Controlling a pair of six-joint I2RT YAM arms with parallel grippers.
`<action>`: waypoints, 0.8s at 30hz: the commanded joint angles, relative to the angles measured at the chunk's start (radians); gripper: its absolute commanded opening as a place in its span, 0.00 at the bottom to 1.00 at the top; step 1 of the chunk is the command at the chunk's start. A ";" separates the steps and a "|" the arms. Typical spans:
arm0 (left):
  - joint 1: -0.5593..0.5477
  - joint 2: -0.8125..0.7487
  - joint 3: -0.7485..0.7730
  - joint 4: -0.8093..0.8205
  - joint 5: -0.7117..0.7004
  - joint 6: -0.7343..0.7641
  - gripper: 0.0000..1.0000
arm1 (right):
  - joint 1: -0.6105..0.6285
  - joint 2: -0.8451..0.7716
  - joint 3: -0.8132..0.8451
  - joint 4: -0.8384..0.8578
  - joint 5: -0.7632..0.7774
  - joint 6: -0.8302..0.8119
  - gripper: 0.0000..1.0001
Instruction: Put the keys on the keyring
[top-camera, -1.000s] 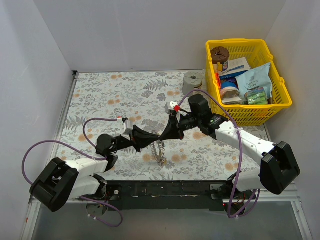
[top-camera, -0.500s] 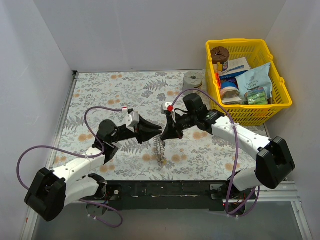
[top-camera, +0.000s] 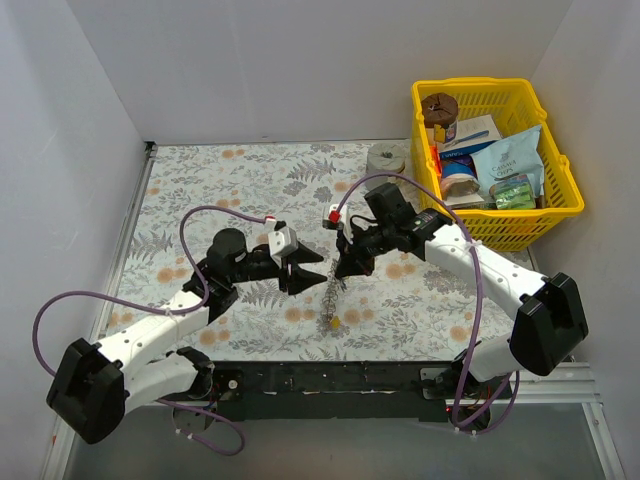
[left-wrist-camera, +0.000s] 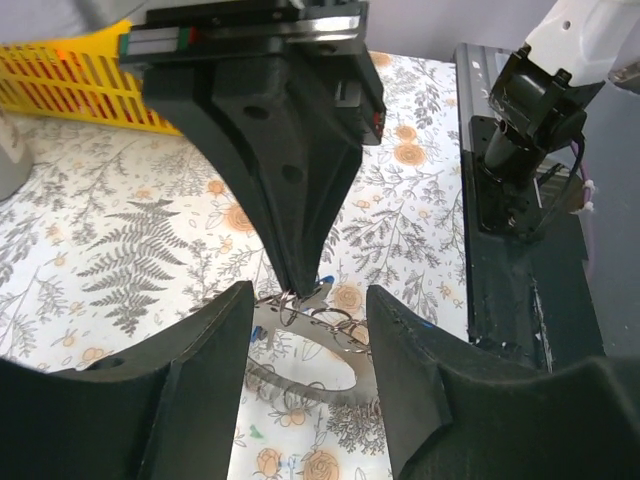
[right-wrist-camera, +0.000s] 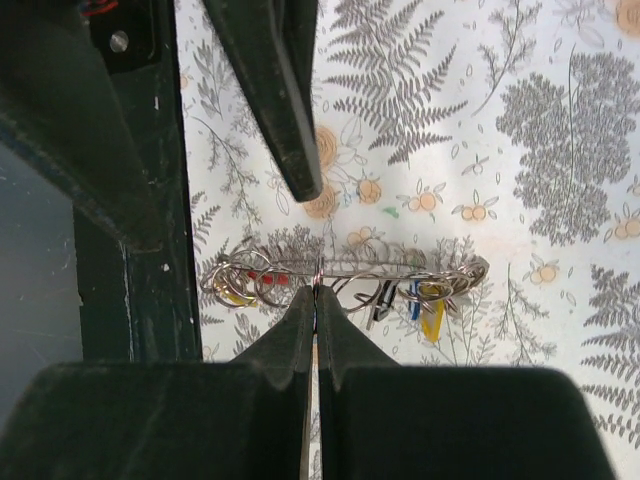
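Observation:
My right gripper (top-camera: 339, 270) is shut on the top edge of the keyring (top-camera: 327, 298), which hangs from it above the table. A yellow key (top-camera: 334, 322) dangles at the bottom. In the right wrist view my right gripper (right-wrist-camera: 316, 296) pinches the edge-on keyring (right-wrist-camera: 350, 268). Small wire rings hang on it with a red key (right-wrist-camera: 264, 280), a blue key (right-wrist-camera: 414, 304) and a yellow key (right-wrist-camera: 432, 320). My left gripper (top-camera: 314, 271) is open just left of the ring. In the left wrist view my left gripper (left-wrist-camera: 308, 296) straddles the keyring (left-wrist-camera: 340, 385) without touching it.
A yellow basket (top-camera: 566, 212) full of packets stands at the back right. A grey roll (top-camera: 385, 160) sits left of it. The black base rail (left-wrist-camera: 520, 210) runs along the near table edge, and also shows in the right wrist view (right-wrist-camera: 130, 230).
My left gripper has let go at the ring, drawn back left and opened beside it. My right gripper has shifted slightly right, still holding the hanging keyring.

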 joint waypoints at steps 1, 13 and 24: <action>-0.055 0.054 0.051 -0.040 -0.044 0.057 0.49 | 0.003 -0.008 0.018 -0.055 0.048 -0.009 0.01; -0.092 0.212 0.017 0.123 -0.035 0.050 0.44 | 0.003 -0.026 -0.056 -0.074 0.082 0.014 0.01; -0.092 0.248 -0.036 0.222 0.005 0.048 0.41 | 0.003 -0.029 -0.056 -0.069 0.082 0.003 0.01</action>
